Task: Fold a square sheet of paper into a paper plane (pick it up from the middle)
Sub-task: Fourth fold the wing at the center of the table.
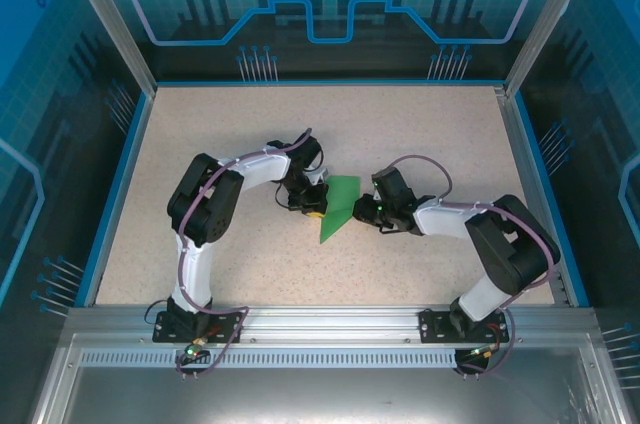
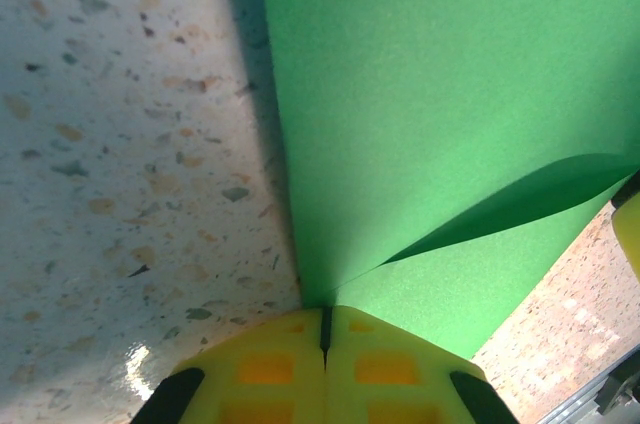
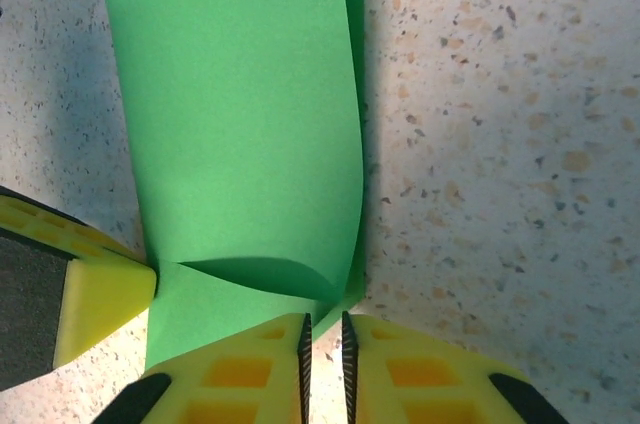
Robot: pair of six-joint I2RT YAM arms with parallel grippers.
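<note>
The square sheet of paper (image 1: pixel 338 206) is bright green and lies mid-table, folded over, with a narrow point toward the near left. Its upper layer curls up as a loose flap (image 2: pixel 520 194) over the lower layer. My left gripper (image 1: pixel 312 206) sits at the sheet's left edge. In the left wrist view its yellow jaws (image 2: pixel 325 309) are pressed together where the paper's (image 2: pixel 430 94) layers meet. My right gripper (image 1: pixel 362 209) is at the sheet's right side. Its jaws (image 3: pixel 325 319) stand slightly apart with bare table between them, just short of the paper's (image 3: pixel 230 124) curled edge.
The speckled tabletop (image 1: pixel 420 134) is bounded by blue rails and dark walls (image 1: pixel 330 14) with blue patterns. The left gripper's yellow finger (image 3: pixel 95 289) shows at the left of the right wrist view, close beside the paper. Both arms bend inward toward the table's middle.
</note>
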